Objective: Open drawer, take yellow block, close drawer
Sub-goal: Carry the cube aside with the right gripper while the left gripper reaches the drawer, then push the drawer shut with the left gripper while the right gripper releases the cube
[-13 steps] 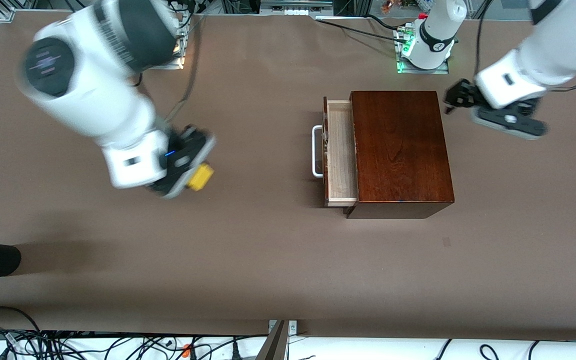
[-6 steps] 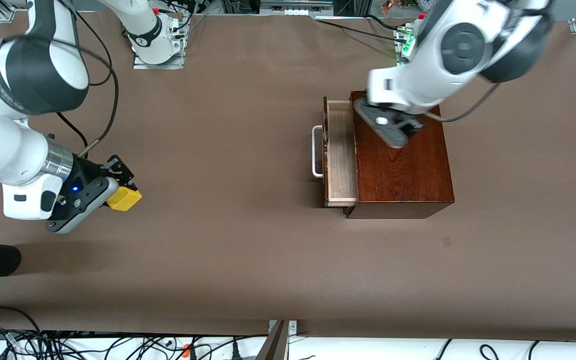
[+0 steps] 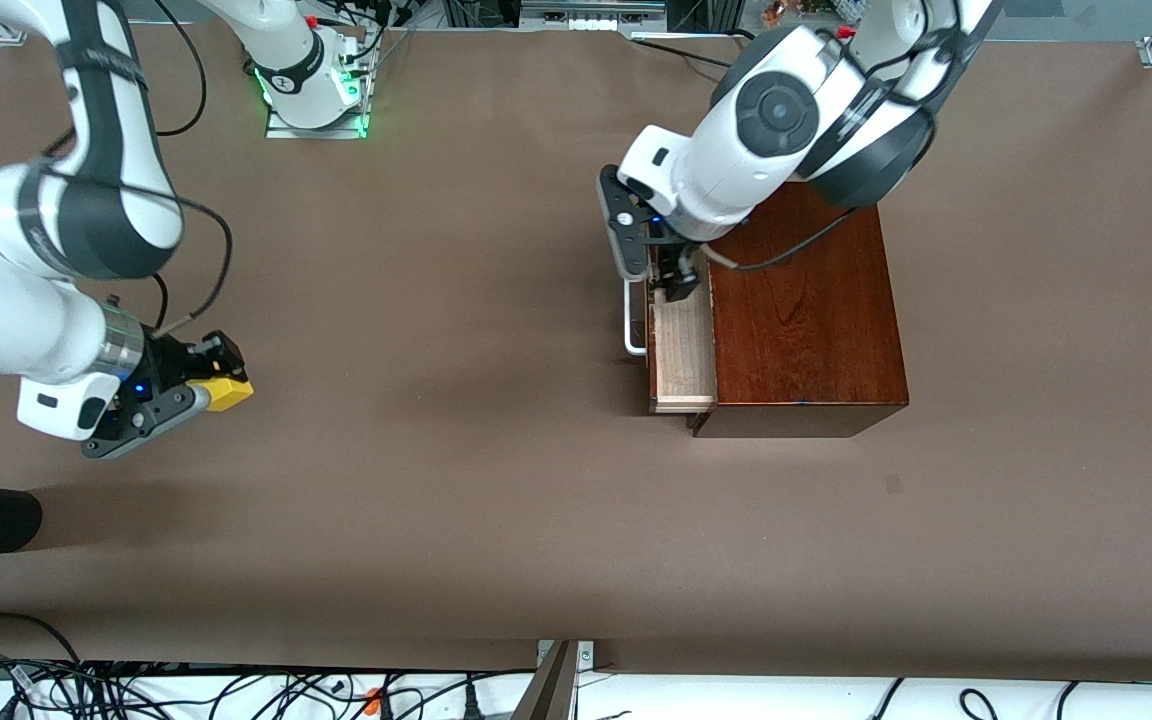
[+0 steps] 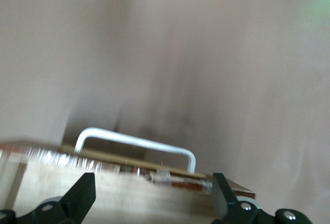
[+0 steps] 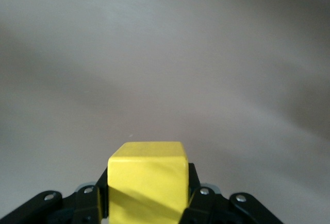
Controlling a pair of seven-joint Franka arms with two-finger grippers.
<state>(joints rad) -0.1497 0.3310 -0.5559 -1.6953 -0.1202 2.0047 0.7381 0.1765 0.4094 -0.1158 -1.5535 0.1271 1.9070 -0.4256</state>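
Clamped between the fingers of the right gripper: the yellow block, a plain, sharp-edged cube with smooth matte faces, filling the whole gap between the black pads in the right wrist view. Carried, over the past second, away from mid-table out over bare brown mat toward the right arm's end, well apart from the wooden box. Below the block, only the flat, felt-like table cover.

At the left gripper, jaws spread wide, dark fingertips poised over the open drawer. Swung in within that same second from off to the side of the box, then across its lid, now down at the drawer's front edge. Just ahead of the fingertips, the white U-shaped bar handle, slim and rounded, standing clear of the dark front; beneath them, the pale raw-wood interior, lightly grained and showing nothing inside.

Around the drawer, the glossy reddish-brown box, boxy and square-cornered, its polished top catching the light.

Judged from this: opening done, block out and secured, setting it down and closing the drawer still left. Probably a push on the drawer front or handle by the left arm.
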